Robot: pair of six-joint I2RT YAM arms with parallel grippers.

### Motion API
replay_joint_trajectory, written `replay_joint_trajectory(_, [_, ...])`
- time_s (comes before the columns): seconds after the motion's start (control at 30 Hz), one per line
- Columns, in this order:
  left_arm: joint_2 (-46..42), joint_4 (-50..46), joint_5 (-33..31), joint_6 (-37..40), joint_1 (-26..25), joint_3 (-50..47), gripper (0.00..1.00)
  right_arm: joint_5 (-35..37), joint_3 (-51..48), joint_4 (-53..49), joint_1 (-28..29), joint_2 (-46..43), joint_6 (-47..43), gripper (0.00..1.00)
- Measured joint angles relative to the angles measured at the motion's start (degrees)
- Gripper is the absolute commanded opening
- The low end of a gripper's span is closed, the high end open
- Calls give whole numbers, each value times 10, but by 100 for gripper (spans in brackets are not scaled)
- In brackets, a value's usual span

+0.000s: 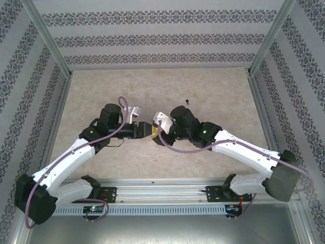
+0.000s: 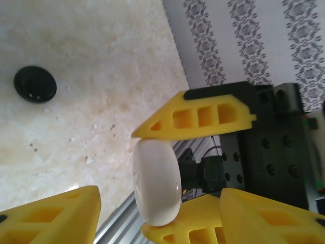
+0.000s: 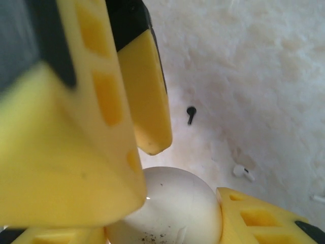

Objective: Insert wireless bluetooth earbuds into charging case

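Both arms meet over the middle of the table [image 1: 213, 86], wrists nearly nose to nose. The right gripper [image 1: 155, 129] has the white charging case [image 2: 156, 183] and it's a firm pinch; from the left wrist, one yellow finger [image 2: 203, 114] presses on the top edge and its partner sits under the bottom edge, so the case stands edge-on, one smooth closed lens shape. The right wrist camera backs that up; the round white shell sits between that claw's own two fingers at the bottom of the view.

The left gripper [image 1: 142, 131] comes in close with its claw spread wide; its own fingers [image 2: 51, 218] flank the case on either side, and there's a clear strip of table between the near finger and the shell. From the right wrist those same fingers loom large and blurred just above the case; whether one of them touches the shell, I cannot tell.

Out on the table, a black earbud [image 3: 191, 114] lies by itself, stem down in the right wrist view, well apart from the held case; a white earbud [image 3: 242, 172] lies nearer, off to the right of the case. A black round case [image 2: 34, 84] rests flat on the table too, far from the action. Patterned walls [image 2: 264, 40] ring the workspace.
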Motion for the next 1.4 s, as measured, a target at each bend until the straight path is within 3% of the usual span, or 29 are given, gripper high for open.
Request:
replay_joint_trajectory(0.27, [-39, -32, -1, 47, 0, 11, 64, -3, -12, 50, 0, -24, -38, 30])
replay_joint_trajectory(0.73, [-3, -59, -1, 73, 0, 22, 59, 18, -11, 47, 10, -13, -80, 30])
replay_joint_trajectory(0.97, [20, -20, -2, 57, 0, 22, 55, 12, -4, 46, 26, -4, -88, 30])
replay_joint_trajectory(1.13, [26, -1, 4, 49, 0, 17, 45, 12, 1, 50, 29, -2, -88, 30])
replay_joint_trajectory(1.4, [26, 2, 4, 47, 0, 13, 19, 27, 12, 39, 29, 17, -86, 35])
